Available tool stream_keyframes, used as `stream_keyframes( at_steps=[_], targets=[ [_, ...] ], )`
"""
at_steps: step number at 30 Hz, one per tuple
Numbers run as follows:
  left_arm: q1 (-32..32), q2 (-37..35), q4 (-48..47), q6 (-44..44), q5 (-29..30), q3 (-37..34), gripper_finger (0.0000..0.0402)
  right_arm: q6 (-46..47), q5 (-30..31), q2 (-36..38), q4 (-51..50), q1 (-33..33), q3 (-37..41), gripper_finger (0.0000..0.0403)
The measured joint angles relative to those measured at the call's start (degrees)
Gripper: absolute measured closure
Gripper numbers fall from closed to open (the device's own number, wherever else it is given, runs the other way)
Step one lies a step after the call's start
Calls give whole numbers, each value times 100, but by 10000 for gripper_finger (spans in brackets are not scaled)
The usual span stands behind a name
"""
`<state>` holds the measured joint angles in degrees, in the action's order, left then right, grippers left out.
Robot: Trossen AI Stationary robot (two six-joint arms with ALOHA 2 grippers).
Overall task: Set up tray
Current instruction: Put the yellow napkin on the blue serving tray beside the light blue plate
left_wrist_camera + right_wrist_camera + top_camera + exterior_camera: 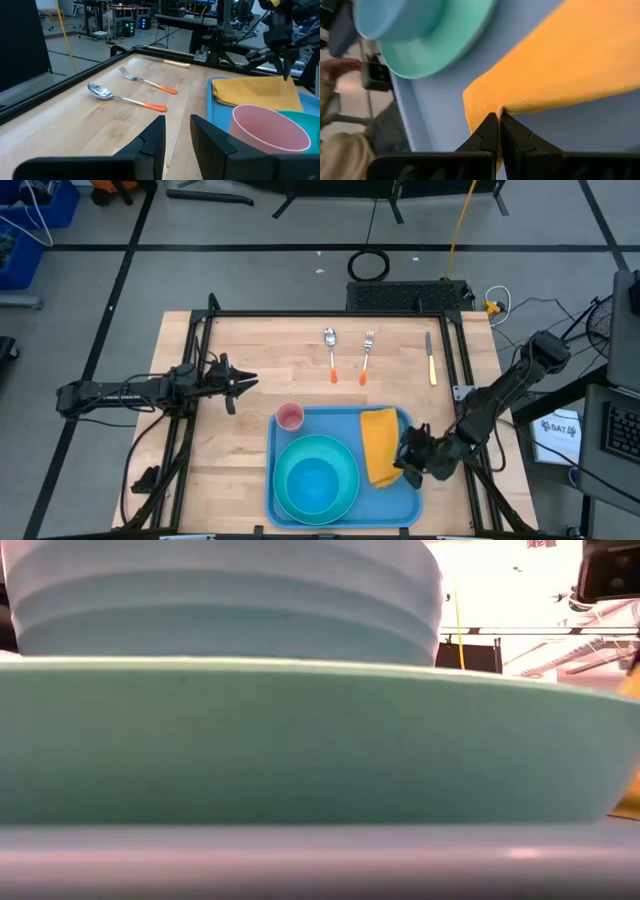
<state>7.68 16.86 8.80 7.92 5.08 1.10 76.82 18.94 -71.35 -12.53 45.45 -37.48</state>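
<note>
Lower right of the overhead frame: the right gripper point(409, 459), pinched on the yellow napkin's point(378, 444) edge, napkin lying lengthwise along the tray's point(345, 416) right side.

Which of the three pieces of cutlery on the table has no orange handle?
The knife, lying nearest the table's right edge. Its handle is pale yellow, while the spoon and fork beside it both end in orange handles.

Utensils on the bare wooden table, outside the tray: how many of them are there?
3. A spoon lies leftmost, a fork beside it and a knife farthest right, all on the wood beyond the tray. None looks hidden.
</note>
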Motion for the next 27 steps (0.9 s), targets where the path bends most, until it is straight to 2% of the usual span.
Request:
stream_keyframes(
  at_steps=[5,16,24,27],
  targets=[
    [0,-1,1,0,0,0,309,447,-380,-370,156,120,-35,403],
    [0,0,2,0,0,0,309,800,-715,-729,826,192,-35,403],
    [0,-2,4,0,0,-2,309,662,-720,-735,703,122,-32,403],
    [0,0,5,0,-1,-2,309,654,-907,-736,526,3,-32,403]
  ],
)
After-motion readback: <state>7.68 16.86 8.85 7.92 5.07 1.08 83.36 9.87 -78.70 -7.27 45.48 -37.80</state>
